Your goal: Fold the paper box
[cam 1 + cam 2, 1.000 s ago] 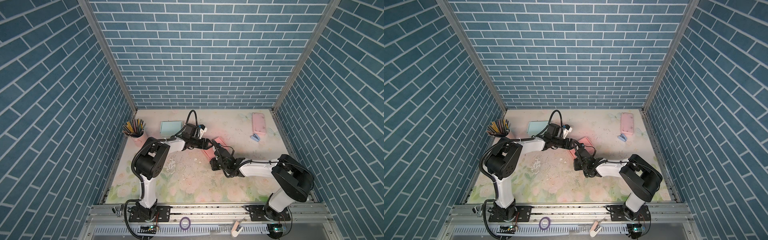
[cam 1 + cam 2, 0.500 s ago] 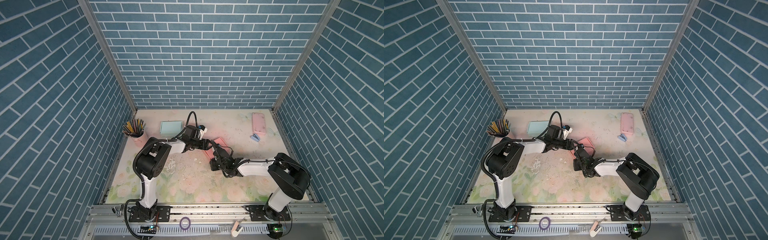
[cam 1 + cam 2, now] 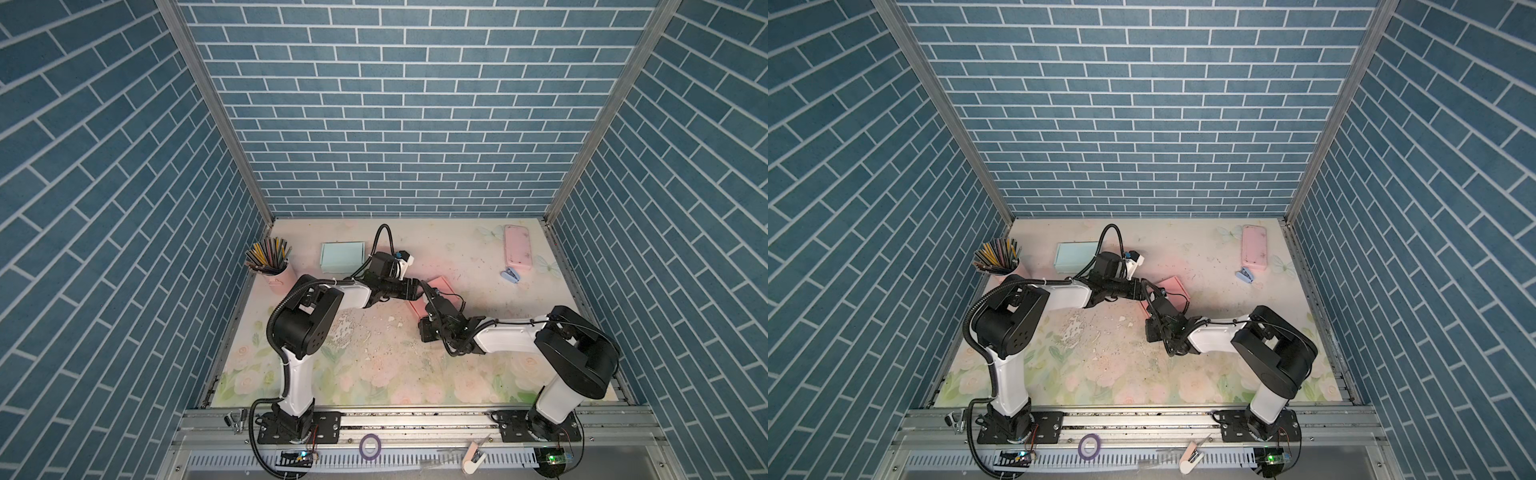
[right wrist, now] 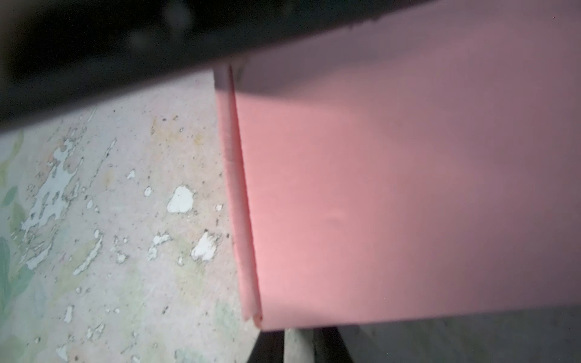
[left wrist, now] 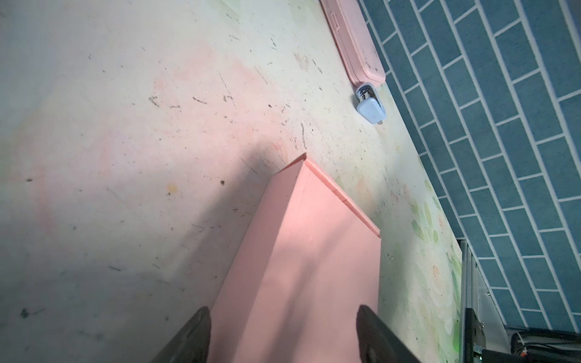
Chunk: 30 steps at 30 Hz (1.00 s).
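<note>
Your worktop (image 3: 374,365) carries everything here; your left arm (image 3: 353,295) and right arm (image 3: 511,336) both reach in to the worktop's middle; the pink box (image 3: 441,286) rests there on the worktop, seen in both top views; a teal box (image 3: 341,257) sits toward the worktop's back left; a pink case (image 3: 517,247) lies by its back right corner; a pencil cup (image 3: 274,270) stands at its left edge; your left jaws stand wide, one of the fingers (image 5: 195,333) on each side of the pink box, not clamped on it; your right jaws are nearly together, fingers (image 4: 270,345) at the pink box's edge, and you cannot tell whether they pinch it; a blue stapler (image 3: 510,275) lies near the worktop's right edge.
</note>
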Available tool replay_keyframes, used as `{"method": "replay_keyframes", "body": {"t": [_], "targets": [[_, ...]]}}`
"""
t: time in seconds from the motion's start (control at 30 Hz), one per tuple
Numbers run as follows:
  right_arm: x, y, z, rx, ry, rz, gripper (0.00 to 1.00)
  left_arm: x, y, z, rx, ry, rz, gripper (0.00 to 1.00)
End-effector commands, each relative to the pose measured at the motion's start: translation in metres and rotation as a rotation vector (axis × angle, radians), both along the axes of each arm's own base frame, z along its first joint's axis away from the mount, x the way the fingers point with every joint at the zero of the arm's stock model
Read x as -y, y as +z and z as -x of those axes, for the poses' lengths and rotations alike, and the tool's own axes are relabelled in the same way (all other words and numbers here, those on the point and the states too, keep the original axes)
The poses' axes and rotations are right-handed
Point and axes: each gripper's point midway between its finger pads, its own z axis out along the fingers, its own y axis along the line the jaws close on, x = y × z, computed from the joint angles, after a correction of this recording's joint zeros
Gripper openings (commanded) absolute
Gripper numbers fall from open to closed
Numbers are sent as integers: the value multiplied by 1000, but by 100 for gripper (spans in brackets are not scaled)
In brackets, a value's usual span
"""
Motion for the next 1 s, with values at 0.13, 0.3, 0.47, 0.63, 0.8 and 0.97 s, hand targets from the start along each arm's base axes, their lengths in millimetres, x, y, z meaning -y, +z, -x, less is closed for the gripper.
{"method": "replay_keyframes", "body": {"t": [0.13,0.3,0.47,0.63,0.8,0.97], "targets": [[38,30,21,66,-59,-56,20,-17,11,-5,-44,-21,-79,83],[92,30,14,48,-189,-32,18,0,25,-13,-35,-44,-44,84],[125,29,-10,24,-270,-48,13,31,29,-16,-10,-80,-46,83],[131,22,-28,4,-289,-49,9,54,25,-29,1,-96,-44,83],[137,11,-41,13,-321,-7,7,68,12,-41,-16,-104,-70,83],[131,5,-50,11,-303,-7,7,83,1,-38,-36,-137,-79,83]]}}
